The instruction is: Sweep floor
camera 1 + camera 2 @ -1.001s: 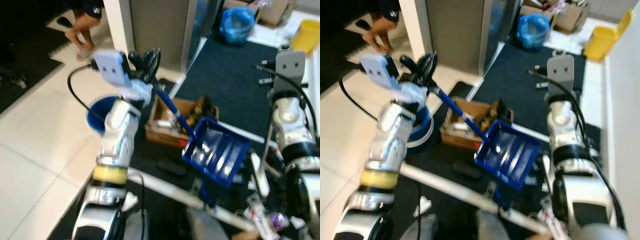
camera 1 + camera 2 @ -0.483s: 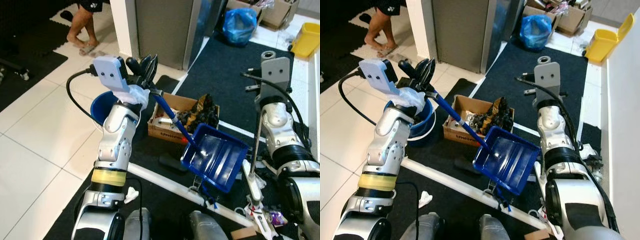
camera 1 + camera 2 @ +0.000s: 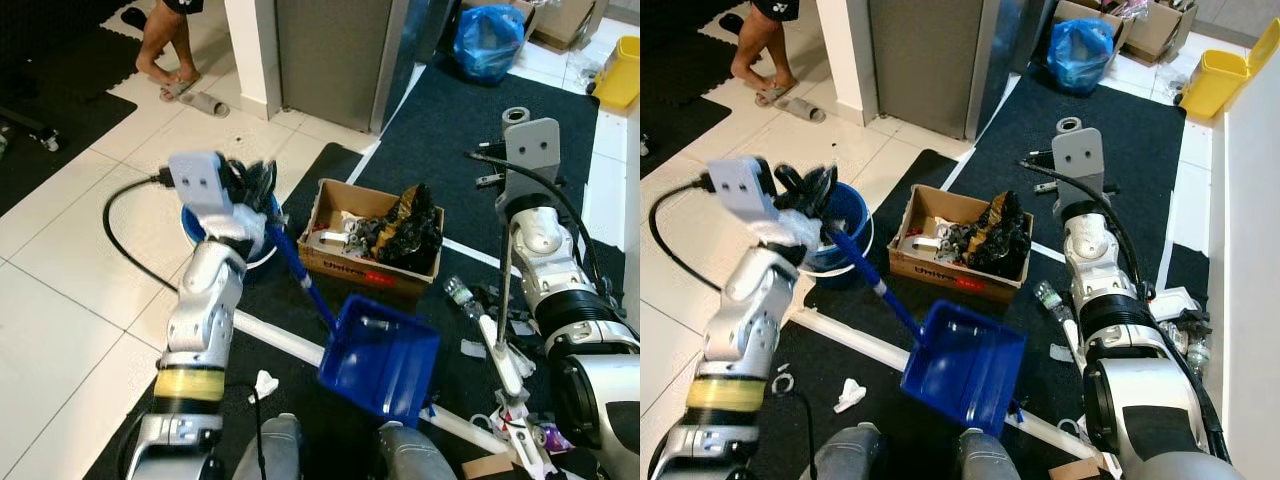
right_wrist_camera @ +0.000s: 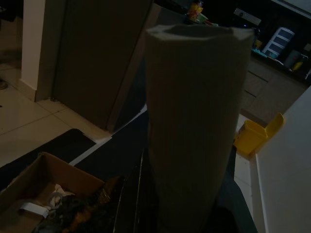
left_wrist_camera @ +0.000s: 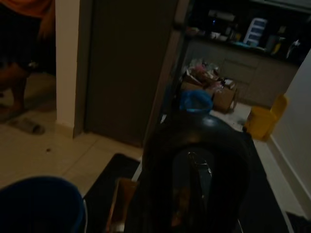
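Your left hand (image 3: 812, 190) is clamped on the long-handled blue plastic dustpan (image 3: 962, 365), resting on the dark mat at 6 o'clock. Right hand (image 3: 1040, 175): grip unclear. Swinging toward 12 risks striking the littered brown cardboard box (image 3: 960, 240).

White floor tiles (image 3: 70, 250) fill the left of the frame, a dark carpet (image 3: 450, 130) the upper right (a grey door (image 3: 330, 50) and white pillar (image 3: 255, 50) stand at top centre).

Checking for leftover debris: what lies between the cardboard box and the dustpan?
Bare dark mat separates the cardboard box from the blue dustpan, seen in both eye views.
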